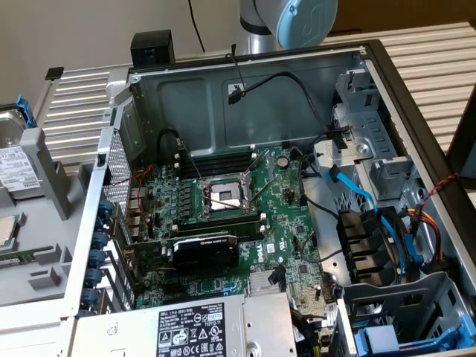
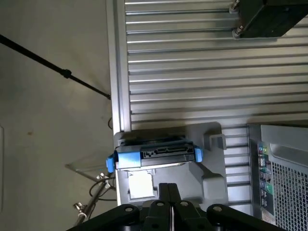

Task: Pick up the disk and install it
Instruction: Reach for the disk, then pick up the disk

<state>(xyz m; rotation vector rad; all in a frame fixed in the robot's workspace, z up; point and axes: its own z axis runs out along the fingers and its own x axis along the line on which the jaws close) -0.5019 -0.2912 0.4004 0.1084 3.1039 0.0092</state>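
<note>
The disk is a grey hard drive with a white printed label in a blue carrier frame. It stands in a grey holder at the exterior view's left edge, outside the computer case. In the wrist view the disk shows edge-on, connector side facing the camera, blue frame at both ends. My gripper hangs some way above it, shut, its black fingers pressed together with nothing between them. The arm's blue-capped joint is behind the case's back wall.
The open computer case lies on a slatted metal table, with the motherboard exposed. A silver power supply sits at its near edge. Drive cages and blue and black cables are on the exterior view's right.
</note>
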